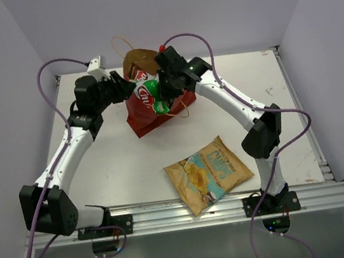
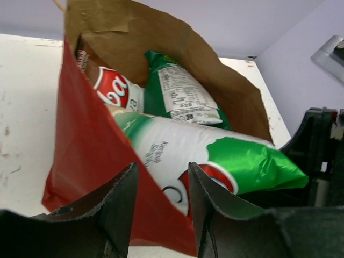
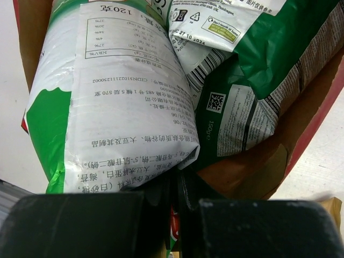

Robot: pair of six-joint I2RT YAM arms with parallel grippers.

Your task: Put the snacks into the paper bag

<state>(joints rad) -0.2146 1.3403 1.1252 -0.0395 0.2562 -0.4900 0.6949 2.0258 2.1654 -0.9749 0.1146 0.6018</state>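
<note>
Where the two arms meet at the far middle of the surface (image 1: 118, 156), the paper bag (image 2: 91, 156) gapes toward the wrist cameras, red outside and brown inside. It stands upright.

At its near edge the left tool (image 2: 162, 177) has its fingers parted, and the bag's red front wall passes between them. Contact with the paper cannot be made out.

Opposite, the right tool (image 3: 176, 185) has its fingers pressed together on the end seam of the pale packet (image 2: 215, 156). This packet lies partly inside the bag's mouth, with its green end projecting toward that tool.

Deeper in the bag, the green packet (image 2: 183, 91) rests behind the pale one, which covers its lower part. A third packet (image 2: 110, 88) shows only a red-and-white logo and a brown corner against the inner wall; the rest is hidden.

The tan packet (image 1: 208, 172) lies flat on the surface near the front edge, between the arm bases and well apart from the bag.

From above, both tools cover much of the bag's mouth, and one cord handle (image 1: 117, 47) loops beyond the far rim. In the right wrist view the pale packet's printed back fills most of the frame and is cut off at the top, while the bag appears only as brown and red paper along both sides.
</note>
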